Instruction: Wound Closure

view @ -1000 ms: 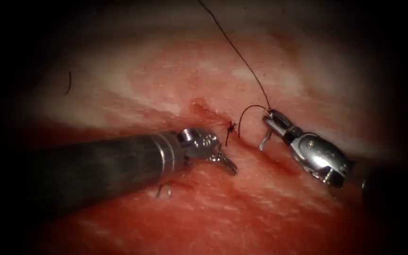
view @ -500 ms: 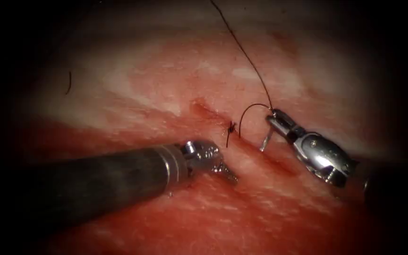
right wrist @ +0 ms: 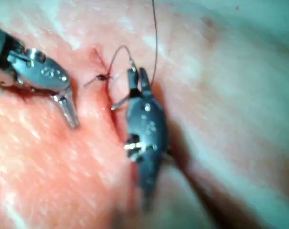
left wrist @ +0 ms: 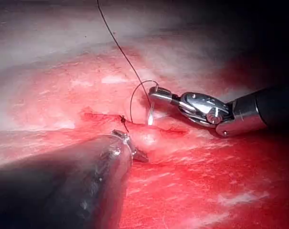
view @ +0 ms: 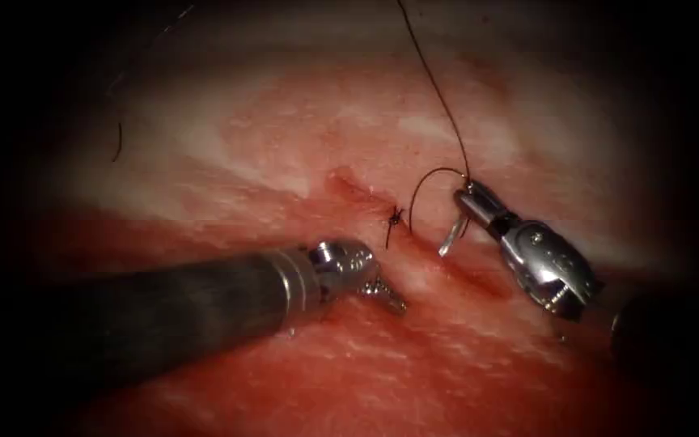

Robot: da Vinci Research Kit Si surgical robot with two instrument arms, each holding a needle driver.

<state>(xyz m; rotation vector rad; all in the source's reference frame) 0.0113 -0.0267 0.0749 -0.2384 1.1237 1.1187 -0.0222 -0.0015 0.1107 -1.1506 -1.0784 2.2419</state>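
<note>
My right tool (view: 469, 197) is shut on the curved needle (view: 446, 239) near its tail, just right of the cut (view: 463, 271) in the tissue (view: 325, 121). The needle hangs down from the jaws, and its lower end meets the cut's right edge; I cannot tell if it is in. The thread (view: 438, 93) arcs from beside a tied knot (view: 396, 215) to those jaws, then runs up out of the picture. My left tool (view: 394, 303) rests shut on the tissue left of the cut, holding nothing. The right wrist view shows the needle (right wrist: 119, 101) beside the right tool (right wrist: 137, 76).
A short loose piece of thread (view: 117, 142) lies on the pale tissue far to the left. Red fluid wets the tissue below and along the cut. The left tool's dark shaft (view: 163, 311) lies across the lower left.
The right tool has shifted slightly up and turned with the needle, and the thread's upper run has swung right. The left tool dropped a little toward the tissue, then stayed.
</note>
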